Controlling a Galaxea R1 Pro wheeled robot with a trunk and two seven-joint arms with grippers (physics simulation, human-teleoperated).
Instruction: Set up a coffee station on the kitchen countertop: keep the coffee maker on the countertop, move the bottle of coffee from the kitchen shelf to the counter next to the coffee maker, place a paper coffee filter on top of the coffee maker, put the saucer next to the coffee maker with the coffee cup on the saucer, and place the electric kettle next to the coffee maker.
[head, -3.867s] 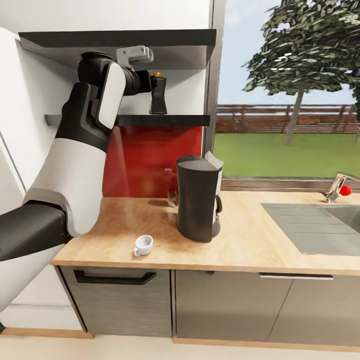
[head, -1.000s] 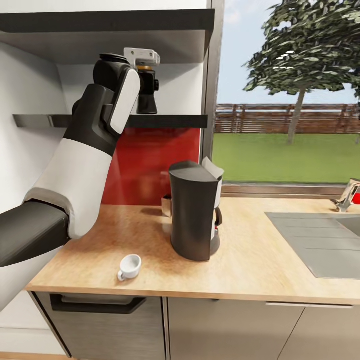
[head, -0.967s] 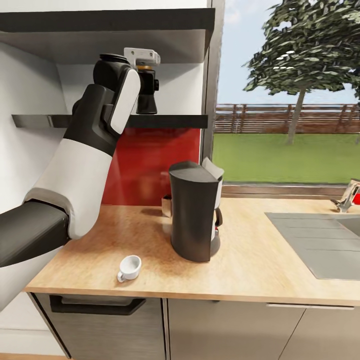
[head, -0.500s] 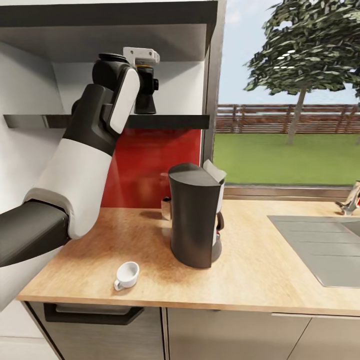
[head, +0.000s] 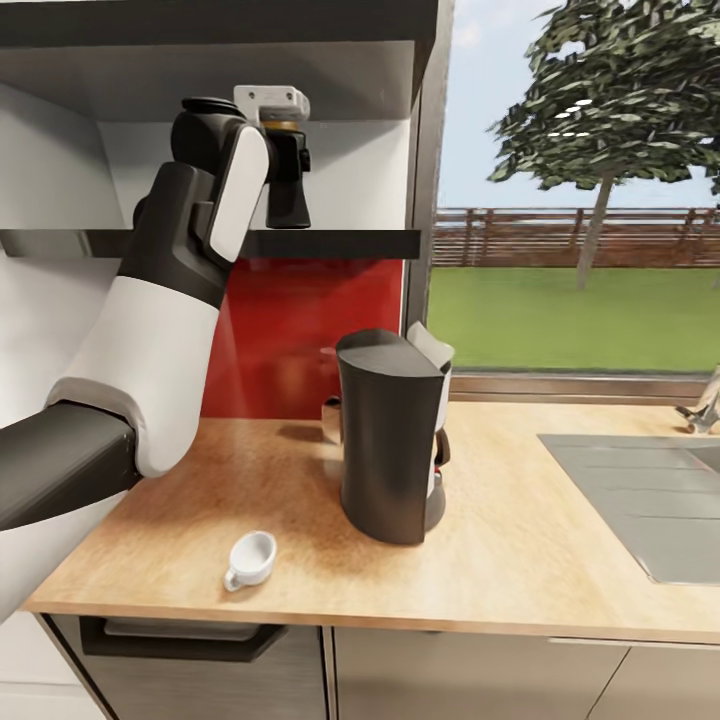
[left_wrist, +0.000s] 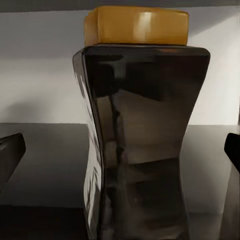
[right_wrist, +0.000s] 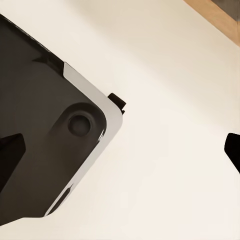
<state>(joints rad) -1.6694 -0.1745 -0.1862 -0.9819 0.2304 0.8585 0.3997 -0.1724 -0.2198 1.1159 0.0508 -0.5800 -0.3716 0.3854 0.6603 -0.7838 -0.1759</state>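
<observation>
1. At the head view's 11 o'clock the left gripper (head: 283, 150) is raised to the bottle of coffee (head: 288, 195), which stands upright on the kitchen shelf (head: 330, 242) in front of the white wall, above the red splashback (head: 300, 330).
2. In the left wrist view the bottle of coffee (left_wrist: 142, 145) stands centred between two dark fingertips (left_wrist: 10, 155) at the frame's edges, well apart from its sides: the left gripper is spread wide and grasping nothing.
3. The step in hand, as I judge it, is fetching the bottle. Next the jaws would need to close on its narrow waist, then lift it clear of the shelf and carry it down beside the coffee maker.
4. At 7 o'clock a coffee cup (head: 249, 559) sits near the front edge of the worktop (head: 520, 560), with no saucer under it.
5. At the centre stands the coffee maker (head: 388, 437), a white paper coffee filter (head: 430, 347) on its top. Just behind it, at its 10 o'clock, some small object is too hidden to name.
6. At 3 o'clock lies a grey sink (head: 640, 490).
7. The right wrist view looks down on pale floor and a dark, white-edged part of the robot (right_wrist: 50, 145); dark tips at the frame's two edges suggest the right gripper is released and empty.
8. The wrist view gives the golden lid (left_wrist: 136, 25) and jaw clearance; the head view gives the drop-off spot.
</observation>
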